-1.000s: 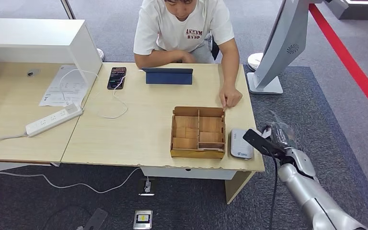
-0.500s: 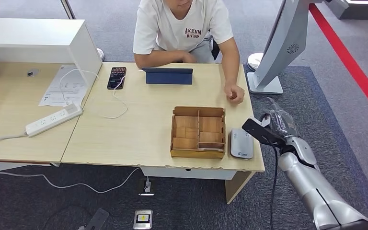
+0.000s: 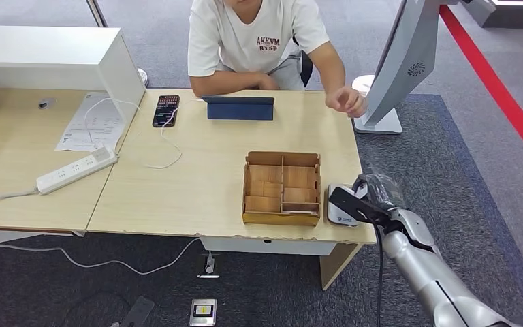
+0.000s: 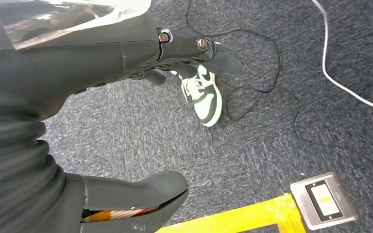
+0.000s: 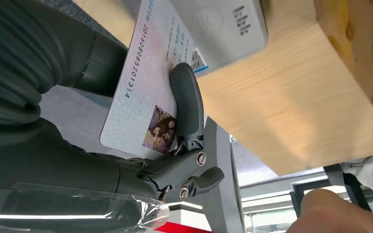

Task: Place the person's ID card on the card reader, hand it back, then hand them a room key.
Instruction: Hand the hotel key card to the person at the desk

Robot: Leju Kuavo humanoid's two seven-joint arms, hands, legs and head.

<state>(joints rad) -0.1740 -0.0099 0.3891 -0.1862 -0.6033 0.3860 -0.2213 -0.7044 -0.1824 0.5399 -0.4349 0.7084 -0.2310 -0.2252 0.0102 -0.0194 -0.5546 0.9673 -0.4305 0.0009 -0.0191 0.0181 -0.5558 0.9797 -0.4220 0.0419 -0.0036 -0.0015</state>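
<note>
Card reader (image 3: 341, 204) right of box (image 3: 281, 188), seemingly touching.

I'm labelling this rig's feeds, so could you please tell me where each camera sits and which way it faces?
Head view: high on the body, looking down at the desk; right arm and right robot hand show.
Left wrist view: behind the left robot hand, facing carpet and a sneaker.
Right wrist view: behind the right robot hand, facing the ID card.
Head and right wrist views share the card reader and wooden box.
</note>
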